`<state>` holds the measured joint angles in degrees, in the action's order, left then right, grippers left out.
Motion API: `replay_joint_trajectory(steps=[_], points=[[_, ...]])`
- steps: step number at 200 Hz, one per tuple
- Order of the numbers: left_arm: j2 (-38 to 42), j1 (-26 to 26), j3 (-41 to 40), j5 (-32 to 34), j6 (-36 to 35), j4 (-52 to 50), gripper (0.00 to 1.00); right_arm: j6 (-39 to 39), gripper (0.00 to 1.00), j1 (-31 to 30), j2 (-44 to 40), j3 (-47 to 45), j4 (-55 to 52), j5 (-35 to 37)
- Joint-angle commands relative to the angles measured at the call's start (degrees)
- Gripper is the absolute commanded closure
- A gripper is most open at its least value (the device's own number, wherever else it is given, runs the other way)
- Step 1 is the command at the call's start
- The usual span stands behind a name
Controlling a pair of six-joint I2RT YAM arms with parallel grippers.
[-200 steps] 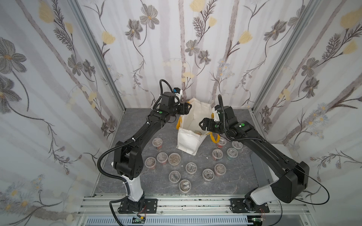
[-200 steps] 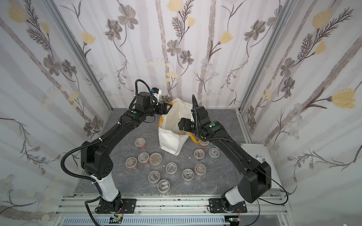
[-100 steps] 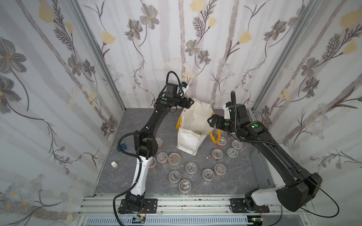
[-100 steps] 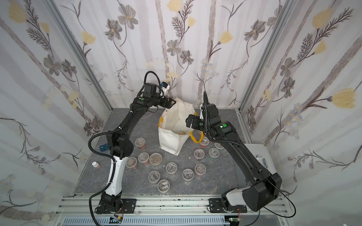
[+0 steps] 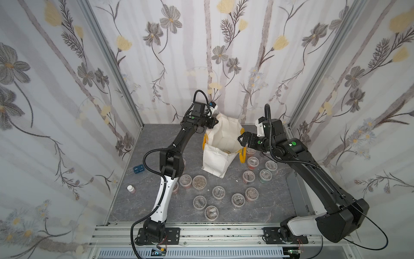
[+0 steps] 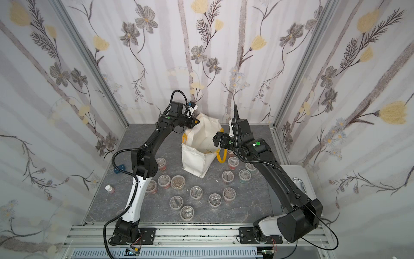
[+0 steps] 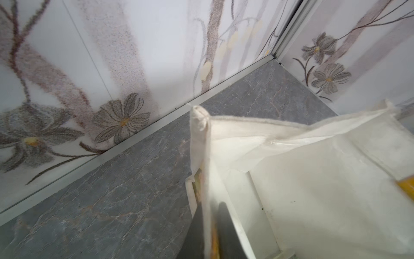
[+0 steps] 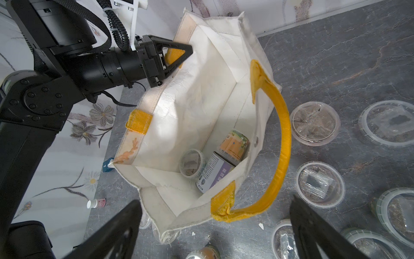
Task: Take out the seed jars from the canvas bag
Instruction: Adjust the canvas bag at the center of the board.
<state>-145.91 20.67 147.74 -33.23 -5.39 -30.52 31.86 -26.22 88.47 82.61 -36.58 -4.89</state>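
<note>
Earlier the left hand (image 8: 188,52) sat open beside the canvas bag (image 5: 214,158); now it's clamped on the rear-left rim. The left arm (image 5: 179,143) stretched forward and down, uncovering small bottle (image 5: 130,189) and blue block (image 5: 139,168).

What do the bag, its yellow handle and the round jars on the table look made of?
Canvas bag: matte cream cloth, stitched hems, soft creases; lining looks smoother, perhaps coated. Yellow handle: ribbed woven webbing, likely. Seed jars: clear glossy plastic, probably; contents show through the lids.
</note>
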Motion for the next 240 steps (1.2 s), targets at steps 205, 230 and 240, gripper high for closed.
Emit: replay_joint_trajectory(steps=[205, 230, 240], points=[[31.9, 8.3, -30.1, -0.8, 7.9, 26.7, 1.0, 18.0, 0.07, -8.4, 21.7, 1.5, 13.9, 5.6], [31.8, 8.3, -30.1, -0.8, 8.2, 26.7, 1.0, 19.9, 0.07, -8.4, 22.8, 1.4, 17.7, 4.3], [31.7, 8.4, -30.1, -0.9, 8.7, 26.8, 1.0, 20.3, 0.07, -8.4, 23.0, 1.5, 19.0, 4.9]])
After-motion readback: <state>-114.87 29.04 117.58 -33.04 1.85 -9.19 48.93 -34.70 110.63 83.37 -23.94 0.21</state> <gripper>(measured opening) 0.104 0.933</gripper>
